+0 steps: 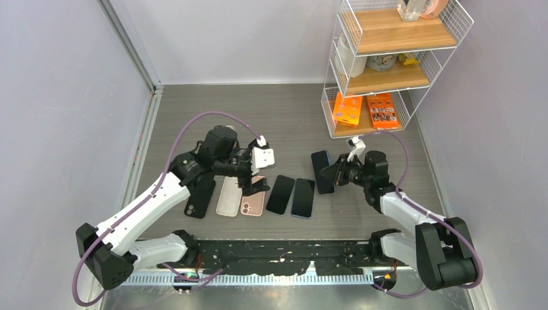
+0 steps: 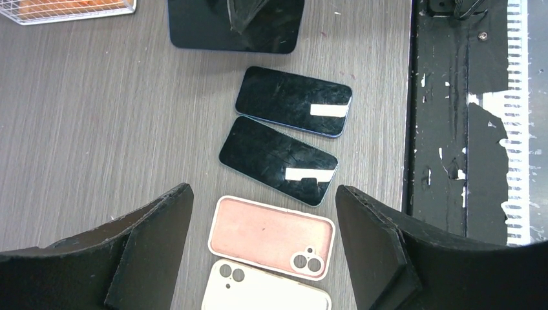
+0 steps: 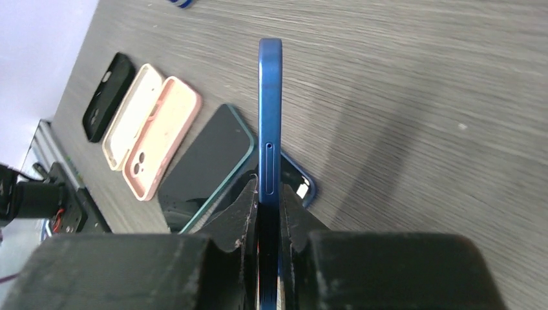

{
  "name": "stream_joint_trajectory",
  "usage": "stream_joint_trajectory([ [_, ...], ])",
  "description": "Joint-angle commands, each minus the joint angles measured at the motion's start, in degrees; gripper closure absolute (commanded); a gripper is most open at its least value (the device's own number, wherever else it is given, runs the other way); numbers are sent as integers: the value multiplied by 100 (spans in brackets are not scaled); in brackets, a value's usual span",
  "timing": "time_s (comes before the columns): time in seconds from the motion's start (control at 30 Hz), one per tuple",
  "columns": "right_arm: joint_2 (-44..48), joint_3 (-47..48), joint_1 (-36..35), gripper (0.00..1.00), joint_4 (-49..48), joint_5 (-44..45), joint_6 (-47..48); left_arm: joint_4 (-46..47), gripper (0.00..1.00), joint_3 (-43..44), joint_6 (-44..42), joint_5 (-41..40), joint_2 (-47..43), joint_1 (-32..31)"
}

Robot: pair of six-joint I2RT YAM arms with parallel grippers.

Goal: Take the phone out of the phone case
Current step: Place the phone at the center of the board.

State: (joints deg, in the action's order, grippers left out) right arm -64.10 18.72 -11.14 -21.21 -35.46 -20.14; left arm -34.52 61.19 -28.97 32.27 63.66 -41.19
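1. Right hand [image 3: 269, 201] is clamped tight on the blue metal-edged phone [image 3: 270, 97], its fingers pressing front and back near the middle of one long side. The phone is bare, out of any case, and sits at the right end of the row.
2. Left hand [image 2: 263, 194] hangs wide open and empty over the pink silicone phone case [image 2: 271, 236], which lies hollow side up on the grey wood-grain desk [image 2: 97, 129].
3. The cream plastic case [image 2: 258, 294] and black case [image 3: 106, 97] lie alongside it. A bare black-screened phone [image 2: 278, 158] and a second bare phone [image 2: 294, 100] come next, so the things look sorted into a row.
4. Likely the held phone wants setting down beside that row.
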Motion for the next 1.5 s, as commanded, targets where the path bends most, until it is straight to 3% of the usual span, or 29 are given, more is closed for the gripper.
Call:
stream_joint_trajectory([
  [0.0,138,-111,376,95,16,209,-161,184,15,-3,-83,-60,-179,15],
  [0.17,51,-224,556,94,126,380,-242,183,16,19,-82,-54,-137,14],
  [0.87,-296,-80,688,70,748,959,-557,169,15,120,-51,30,48,19],
  [1.23,-128,148,759,34,1181,1112,-184,173,15,108,-29,95,53,17],
  [1.3,-84,179,774,20,1223,1139,-116,187,15,69,-30,95,25,14],
  [1.33,-67,192,785,4,1242,1147,-97,195,15,47,-37,96,-2,14],
  [1.37,-39,197,791,0,1246,1178,-52,201,15,24,-45,95,-21,17],
  [1.47,22,304,815,4,1329,1248,11,215,15,-39,-69,91,-77,12],
])
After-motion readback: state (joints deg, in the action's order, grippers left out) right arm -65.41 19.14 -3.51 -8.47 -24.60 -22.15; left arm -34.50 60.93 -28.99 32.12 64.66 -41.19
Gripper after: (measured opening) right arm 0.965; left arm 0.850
